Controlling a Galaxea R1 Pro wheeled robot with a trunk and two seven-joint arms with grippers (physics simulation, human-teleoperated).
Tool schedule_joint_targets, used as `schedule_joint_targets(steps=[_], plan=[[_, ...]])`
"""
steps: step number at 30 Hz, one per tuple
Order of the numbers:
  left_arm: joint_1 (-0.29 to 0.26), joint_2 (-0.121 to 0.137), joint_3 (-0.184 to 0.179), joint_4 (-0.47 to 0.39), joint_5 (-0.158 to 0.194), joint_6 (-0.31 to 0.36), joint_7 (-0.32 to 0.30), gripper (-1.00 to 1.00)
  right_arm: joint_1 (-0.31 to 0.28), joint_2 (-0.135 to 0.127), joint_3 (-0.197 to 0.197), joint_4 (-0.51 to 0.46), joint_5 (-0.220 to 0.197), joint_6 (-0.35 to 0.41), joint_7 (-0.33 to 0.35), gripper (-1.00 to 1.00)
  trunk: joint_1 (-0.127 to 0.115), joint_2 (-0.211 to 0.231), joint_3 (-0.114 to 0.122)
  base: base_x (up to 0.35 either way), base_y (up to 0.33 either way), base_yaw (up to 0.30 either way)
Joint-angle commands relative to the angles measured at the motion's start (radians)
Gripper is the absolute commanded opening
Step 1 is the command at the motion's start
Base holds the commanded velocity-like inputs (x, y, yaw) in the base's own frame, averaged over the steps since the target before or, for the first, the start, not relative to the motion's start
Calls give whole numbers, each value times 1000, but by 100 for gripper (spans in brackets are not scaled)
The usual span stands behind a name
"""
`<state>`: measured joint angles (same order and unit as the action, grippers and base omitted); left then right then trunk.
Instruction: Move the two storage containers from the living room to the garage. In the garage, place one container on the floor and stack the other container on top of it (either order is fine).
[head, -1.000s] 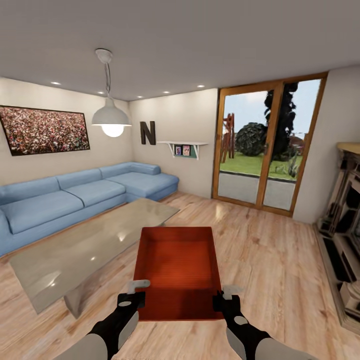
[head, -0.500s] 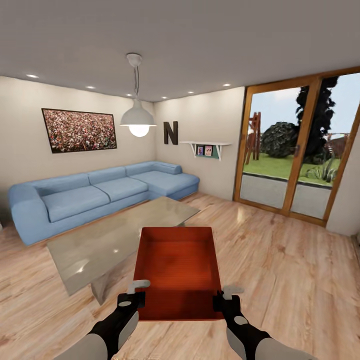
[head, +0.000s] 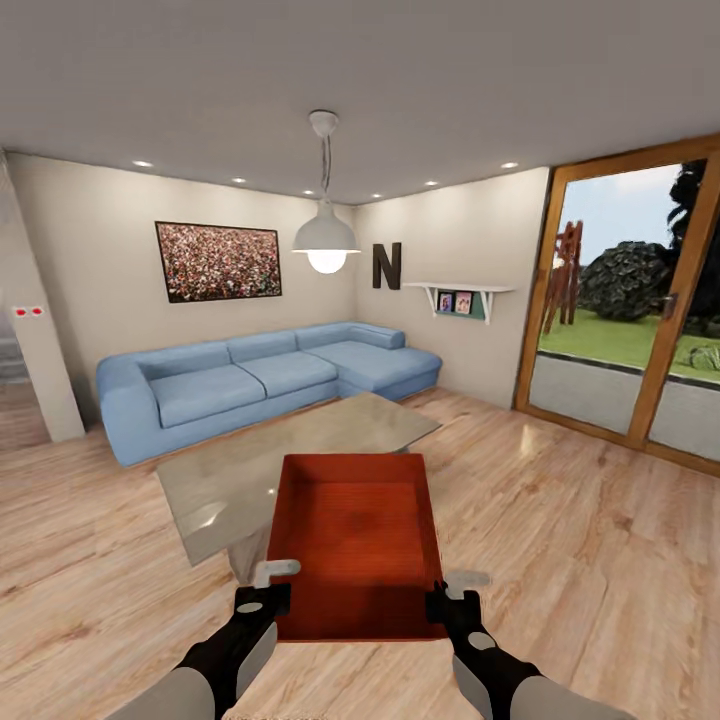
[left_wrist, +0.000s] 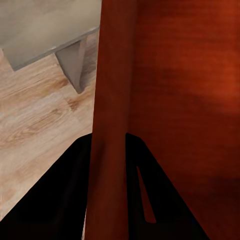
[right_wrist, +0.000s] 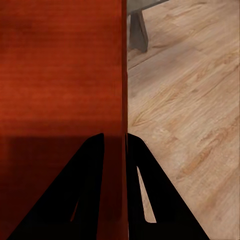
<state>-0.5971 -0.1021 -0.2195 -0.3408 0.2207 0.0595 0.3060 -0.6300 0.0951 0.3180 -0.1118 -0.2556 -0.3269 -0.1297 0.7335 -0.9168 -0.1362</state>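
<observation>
One orange-red storage container (head: 355, 540) hangs in front of me over the living room's light wood plank floor, held level between both arms. My left gripper (head: 268, 590) is shut on its left wall near the close corner, and my right gripper (head: 450, 592) is shut on its right wall. The left wrist view shows the black fingers (left_wrist: 145, 190) pinching the container's wall (left_wrist: 107, 115). In the right wrist view the fingers (right_wrist: 85, 185) clamp the thin wall (right_wrist: 123, 90) with the container's inside to one side. The container is empty.
A glass coffee table (head: 250, 470) stands just beyond the container, left of centre. A blue corner sofa (head: 250, 375) runs along the far wall. Wood-framed glass doors (head: 640, 330) are at the right. A wall corner with a passage (head: 25, 390) lies at the far left.
The whole view has swung leftward, so sofa, table and doors sit further right in the picture and the passage has come into sight. Container and grippers keep their places in the view.
</observation>
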Motion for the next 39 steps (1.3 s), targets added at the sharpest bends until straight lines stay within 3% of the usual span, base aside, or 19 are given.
schedule_joint_targets(steps=[1, 39], plan=[[-1, 1, 48, -1, 0, 6, 13, -100, 0, 0, -8, -3, 4, -3, 2, -100, 0, -1, -1, 0, 0, 300], [-1, 1, 48, -1, 0, 6, 13, -100, -1, 0, -8, -3, 4, -2, 2, -100, 0, -1, -1, 0, 0, 300]])
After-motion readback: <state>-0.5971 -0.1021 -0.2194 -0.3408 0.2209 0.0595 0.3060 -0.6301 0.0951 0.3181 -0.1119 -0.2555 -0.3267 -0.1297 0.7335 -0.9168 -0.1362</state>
